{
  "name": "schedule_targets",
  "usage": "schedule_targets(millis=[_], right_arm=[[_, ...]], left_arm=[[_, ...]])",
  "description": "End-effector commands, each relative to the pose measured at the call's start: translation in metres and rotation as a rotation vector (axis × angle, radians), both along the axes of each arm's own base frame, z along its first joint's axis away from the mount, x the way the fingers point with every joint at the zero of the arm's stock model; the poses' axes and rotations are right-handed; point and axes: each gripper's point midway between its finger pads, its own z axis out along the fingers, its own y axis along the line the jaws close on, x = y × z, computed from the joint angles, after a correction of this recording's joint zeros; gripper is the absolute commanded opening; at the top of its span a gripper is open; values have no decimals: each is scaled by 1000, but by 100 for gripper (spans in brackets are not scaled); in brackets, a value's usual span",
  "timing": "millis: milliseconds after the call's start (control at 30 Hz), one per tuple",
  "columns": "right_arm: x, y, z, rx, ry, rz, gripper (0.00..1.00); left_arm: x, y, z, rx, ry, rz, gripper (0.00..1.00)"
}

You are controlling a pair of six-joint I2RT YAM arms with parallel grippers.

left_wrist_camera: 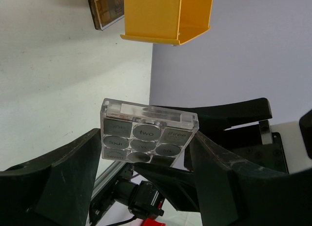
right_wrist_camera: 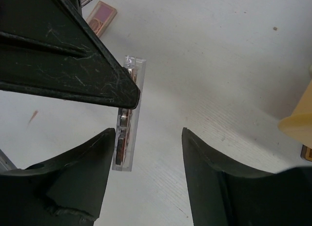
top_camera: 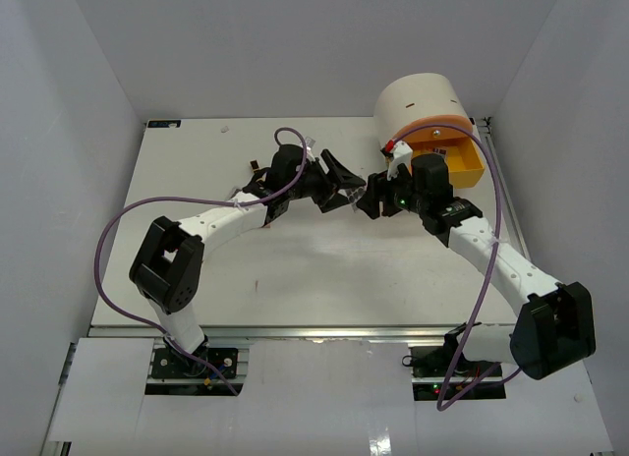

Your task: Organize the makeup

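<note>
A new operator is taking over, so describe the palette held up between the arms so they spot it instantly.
Start at the round cream drawer unit at the far right of the table, its orange drawer pulled out. Just in front of it, the left gripper holds a clear-cased palette off the table. Unlike the pink palette lying flat, its round grey pans carry number words.

From my remote seat I see a white bench (top_camera: 295,269) spread under the L end effector (top_camera: 344,186) and R end effector (top_camera: 378,202). Plain pale-grey walls box it in: back wall (top_camera: 295,43) beyond both, L wall (top_camera: 59,132) outboard of the L one, R wall (top_camera: 580,102) outboard of the R one. Alu rail (top_camera: 324,332) edges the bench on the near side, behind both. Light is even & diffuse, w/ faint shading on the bench beneath them.
</note>
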Motion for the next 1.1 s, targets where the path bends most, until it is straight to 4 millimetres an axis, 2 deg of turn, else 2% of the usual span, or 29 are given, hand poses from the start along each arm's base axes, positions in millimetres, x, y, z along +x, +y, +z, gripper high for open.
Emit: schedule_targets(millis=[0,100,200,300,367,467,533,667,700,833,967,1067], right_arm=[[11,12,31,59,-77,21,59],[15,10,29,56,-81,7,37],[16,7,31,66,-92,-5,27],[11,6,35,84,-108,11,16],[9,7,41,99,-130,25,10],[4,6,43,106,-152,55,8],[-4,6,47,112,-167,86,8],[-12,0,46,56,-219,132,8],[-16,-2,45,39,-223,141,8],[-20,-15,51,-12,-287,127,8],[-16,-36,57,-81,-343,52,8],[-12,-51,70,-140,-423,14,8]], left_arm=[[-8,-4,28,-61,-38,-19,0],[-9,-6,26,-61,-36,-21,0],[-11,-10,24,-66,-29,-28,0],[-12,-12,21,-64,-27,-34,7],[-12,-12,21,-66,-30,-38,20],[-15,-14,24,-87,-59,-58,39],[-15,-14,26,-94,-89,-72,61],[-12,-9,32,-133,-143,-70,94],[-11,-7,30,-136,-143,-65,98],[-2,3,34,-146,-161,-42,98],[13,31,47,-119,-229,15,98],[24,63,58,-59,-323,63,98]])
